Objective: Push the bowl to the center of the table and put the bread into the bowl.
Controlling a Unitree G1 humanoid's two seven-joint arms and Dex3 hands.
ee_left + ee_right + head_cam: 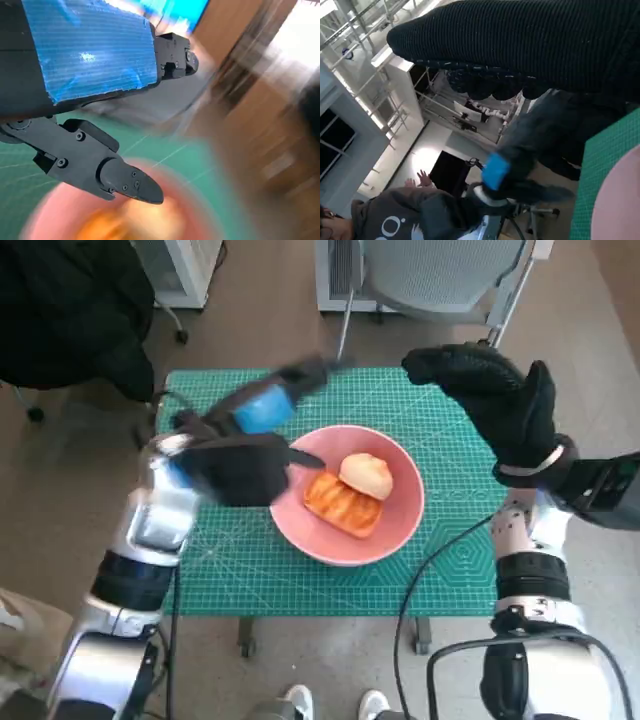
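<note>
Pink bowl (345, 530) sits near centre of green mat (450, 560); inside it, bread (343, 504) with a pale bun (366, 476) on top. Left hand (240, 455) blurred beside bowl rim, fingers apart, holding nothing. Right hand (495, 400) raised beyond, fingers spread, holding nothing.

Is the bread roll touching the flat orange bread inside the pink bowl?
Touching. In the head view the bread roll lies against and partly over the flat orange bread in the pink bowl, with no gap between them.
</note>
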